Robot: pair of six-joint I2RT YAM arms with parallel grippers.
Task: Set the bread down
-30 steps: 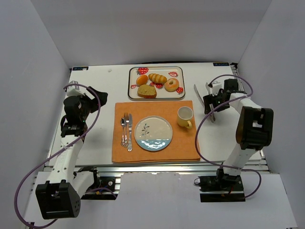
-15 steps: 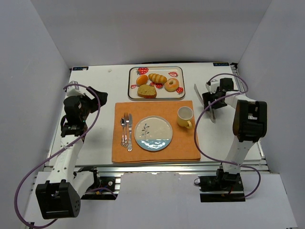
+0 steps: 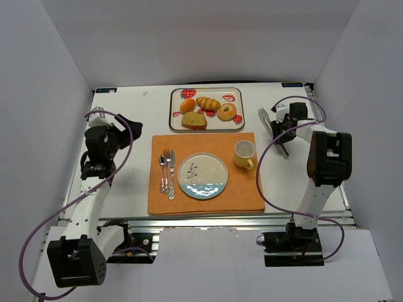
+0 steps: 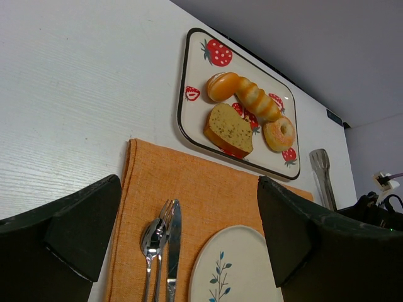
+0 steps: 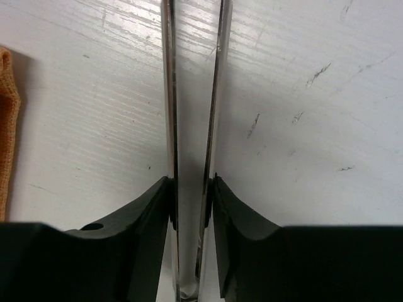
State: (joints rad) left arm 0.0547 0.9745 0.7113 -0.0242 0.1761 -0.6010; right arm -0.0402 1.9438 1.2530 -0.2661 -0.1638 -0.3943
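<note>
Right gripper point(image 5: 192, 189) low, right of placemat point(image 3: 239, 189), jaws pinching tongs point(image 5: 169, 94); left gripper point(image 4: 186, 220) left of it, spread; one doughnut point(image 4: 271, 134), one loaf slice point(image 4: 228, 129)

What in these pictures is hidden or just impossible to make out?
Tongs: in the right wrist view, the top edge cuts off one end.
Plate: in the left wrist view, the bottom edge and a left jaw cut it off.
Cup: absent from the left wrist view, likely behind that jaw.
Bread on its tray: outside the right wrist view.
</note>
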